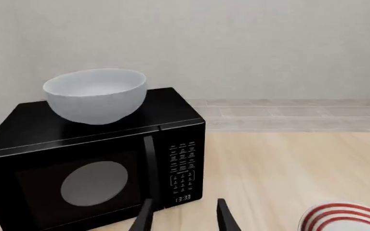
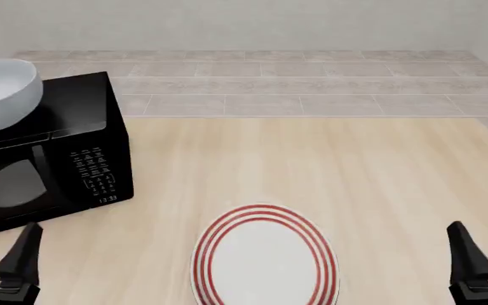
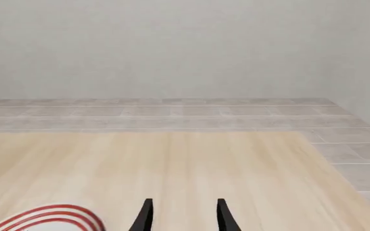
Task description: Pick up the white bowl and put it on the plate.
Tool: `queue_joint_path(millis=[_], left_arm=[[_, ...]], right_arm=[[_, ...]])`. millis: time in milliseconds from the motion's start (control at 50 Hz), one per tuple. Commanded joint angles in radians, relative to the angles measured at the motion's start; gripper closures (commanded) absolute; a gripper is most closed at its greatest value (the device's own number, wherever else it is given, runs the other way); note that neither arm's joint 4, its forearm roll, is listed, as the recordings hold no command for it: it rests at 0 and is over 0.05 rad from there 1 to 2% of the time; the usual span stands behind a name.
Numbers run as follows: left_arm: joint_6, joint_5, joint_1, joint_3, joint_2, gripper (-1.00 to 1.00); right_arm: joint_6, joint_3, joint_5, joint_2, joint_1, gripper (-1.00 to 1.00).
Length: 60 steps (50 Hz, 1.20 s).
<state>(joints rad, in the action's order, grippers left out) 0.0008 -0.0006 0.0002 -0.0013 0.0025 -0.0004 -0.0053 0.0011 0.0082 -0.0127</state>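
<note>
Pre-grasp: white bowl (image 2: 2, 93) sat atop the microwave (image 2: 53, 162), plate (image 2: 264, 260) well right of it. Both grippers' jaws were spread, empty. Left gripper (image 1: 183, 216) needed to rise to the bowl's rim.

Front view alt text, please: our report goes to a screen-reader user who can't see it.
A white bowl sits on top of a black microwave at the far left of a wooden table, while a red-ringed plate lies empty at the near centre. The left claw and right claw are at the bottom corners, holding nothing.
</note>
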Motion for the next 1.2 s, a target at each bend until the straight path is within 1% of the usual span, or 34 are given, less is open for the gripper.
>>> queue_joint_path(millis=[20,180,220,280,300,340,420,560,580,600,620,660,700,740,780,800,820,880,960,1000,1020,1060,1100,1120,1140,1160,1200], left_arm=[[0.007,0.001,0.000,-0.005,0.005,-1.00],[0.021,0.000,-0.007,-0.005,0.004,-1.00],[0.040,-0.004,-0.011,-0.004,0.000,-1.00],[0.040,-0.004,-0.011,-0.004,0.000,-1.00],[0.077,-0.015,-0.010,-0.001,-0.002,-1.00],[0.089,-0.027,-0.010,-0.001,-0.002,-1.00],[0.083,-0.022,-0.010,-0.001,-0.002,-1.00],[0.102,-0.010,-0.015,-0.008,-0.002,-1.00],[0.093,-0.002,-0.013,-0.018,-0.002,-1.00],[0.101,0.023,-0.019,-0.047,-0.001,-1.00],[0.128,0.042,-0.020,-0.061,0.000,-1.00],[0.134,0.049,-0.022,-0.071,0.000,-1.00],[0.182,0.067,-0.039,-0.093,-0.001,-1.00],[0.170,0.103,-0.030,-0.136,0.000,-1.00],[0.183,0.125,-0.025,-0.160,0.001,-1.00],[0.182,0.134,-0.012,-0.170,0.004,-1.00],[0.198,0.141,0.008,-0.184,0.004,-1.00],[0.198,0.164,0.027,-0.220,0.018,-1.00],[0.220,0.185,0.037,-0.266,0.035,-1.00],[0.243,0.202,-0.001,-0.277,0.051,-1.00],[0.235,0.214,0.012,-0.295,0.048,-1.00],[0.216,0.223,0.005,-0.314,0.104,-1.00],[0.220,0.228,0.013,-0.328,0.101,-1.00],[0.215,0.239,0.023,-0.364,0.142,-1.00],[0.215,0.239,0.023,-0.364,0.142,-1.00],[0.205,0.236,0.043,-0.373,0.167,-1.00],[0.234,0.239,0.056,-0.386,0.170,-1.00]], right_arm=[[0.001,0.000,-0.001,-0.002,0.013,-1.00],[0.000,0.001,-0.003,0.000,0.013,-1.00],[0.000,0.001,-0.004,0.001,0.013,-1.00],[0.000,0.001,-0.004,0.001,0.013,-1.00],[0.000,0.001,-0.006,0.003,0.013,-1.00],[0.000,0.001,-0.005,0.002,0.013,-1.00],[0.000,0.001,-0.005,0.001,0.013,-1.00],[0.001,0.001,-0.005,0.002,0.013,-1.00],[0.001,0.001,-0.005,0.002,0.013,-1.00],[0.001,0.001,-0.005,0.002,0.013,-1.00],[0.000,0.001,-0.005,0.001,0.013,-1.00],[0.000,0.001,-0.005,0.002,0.012,-1.00],[0.000,0.001,-0.005,0.001,0.013,-1.00],[0.001,0.001,-0.005,0.001,0.013,-1.00],[0.001,0.001,-0.005,0.002,0.012,-1.00],[0.000,0.001,-0.005,0.001,0.013,-1.00],[0.000,0.001,-0.005,0.002,0.013,-1.00],[0.001,0.001,-0.005,0.001,0.013,-1.00],[0.001,0.001,-0.005,0.001,0.013,-1.00],[0.001,0.001,-0.005,0.001,0.013,-1.00],[0.000,0.001,-0.005,0.002,0.013,-1.00],[0.000,0.001,-0.005,0.001,0.013,-1.00],[0.001,0.001,-0.005,0.001,0.013,-1.00],[0.001,0.001,-0.005,0.001,0.013,-1.00],[0.001,0.001,-0.005,0.001,0.013,-1.00],[0.000,0.001,-0.005,0.001,0.013,-1.00],[0.001,0.001,-0.005,0.001,0.012,-1.00]])
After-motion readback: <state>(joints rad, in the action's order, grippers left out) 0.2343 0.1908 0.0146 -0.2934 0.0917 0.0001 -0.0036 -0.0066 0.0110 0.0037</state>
